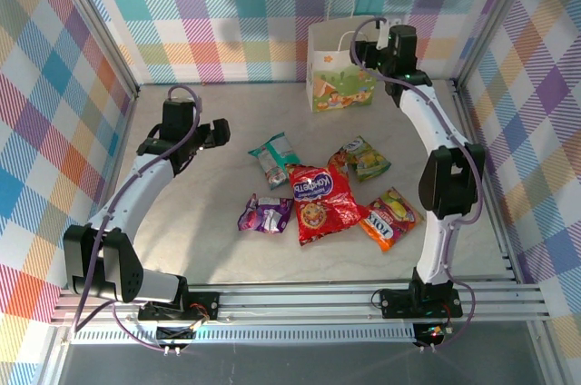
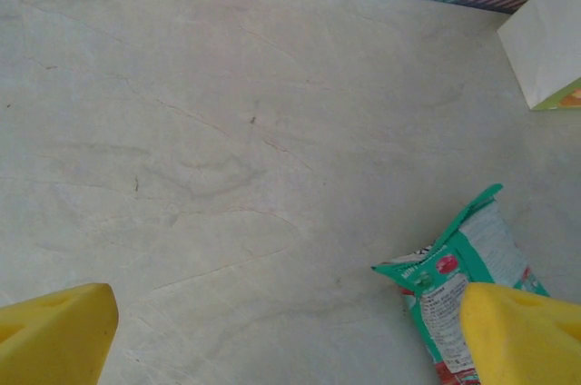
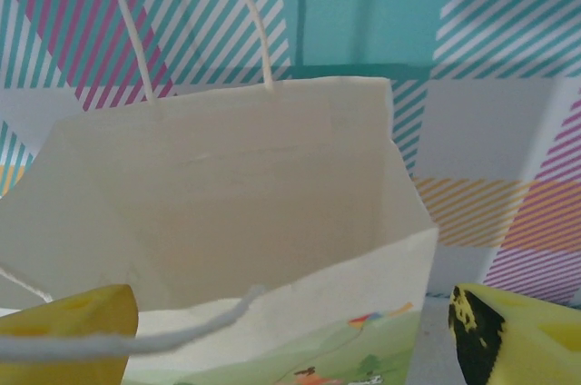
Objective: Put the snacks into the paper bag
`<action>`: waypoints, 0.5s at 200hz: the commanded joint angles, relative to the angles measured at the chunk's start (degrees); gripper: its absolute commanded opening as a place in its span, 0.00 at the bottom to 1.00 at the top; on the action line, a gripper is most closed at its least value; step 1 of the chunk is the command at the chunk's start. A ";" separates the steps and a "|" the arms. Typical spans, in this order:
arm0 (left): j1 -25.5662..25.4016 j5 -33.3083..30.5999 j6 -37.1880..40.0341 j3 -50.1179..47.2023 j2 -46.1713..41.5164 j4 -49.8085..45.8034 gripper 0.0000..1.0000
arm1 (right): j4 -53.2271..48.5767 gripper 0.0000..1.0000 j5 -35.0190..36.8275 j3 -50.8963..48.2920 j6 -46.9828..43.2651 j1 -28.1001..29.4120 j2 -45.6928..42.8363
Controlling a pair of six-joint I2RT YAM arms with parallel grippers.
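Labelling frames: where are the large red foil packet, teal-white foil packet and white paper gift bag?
large red foil packet (image 1: 322, 203): top external view, centre.
teal-white foil packet (image 2: 465, 256): left wrist view, printed face.
white paper gift bag (image 3: 227, 194): right wrist view, inner wall.

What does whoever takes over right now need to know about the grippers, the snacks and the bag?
Left gripper: open, empty, over bare table, next to the teal-white packet.
Right gripper: open, holding nothing, at the open top of the paper bag, which stands upright near the back wall.
Snacks: all five lie on the table in front of the bag: teal-white, red packet, green-yellow packet, orange packet, purple packet.
Done: nothing bagged yet.
Left: pick up and bag all five. The teal-white one looks like the handiest first grab for the left arm.
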 commanded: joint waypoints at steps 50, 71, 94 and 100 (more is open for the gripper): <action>-0.26 3.84 -2.60 -0.67 -3.12 1.29 0.97 | -0.12 0.68 2.38 7.19 -5.03 2.89 4.96; -0.21 3.93 -2.77 -1.07 -3.66 1.18 0.97 | 1.11 0.61 3.11 7.16 -5.01 2.99 5.14; -0.26 3.67 -2.90 -1.21 -3.77 1.16 0.97 | 2.73 0.46 4.61 6.88 -5.81 2.99 5.03; -0.24 3.72 -2.91 -1.25 -3.68 1.12 0.97 | 2.97 0.43 4.67 6.75 -5.97 2.99 4.96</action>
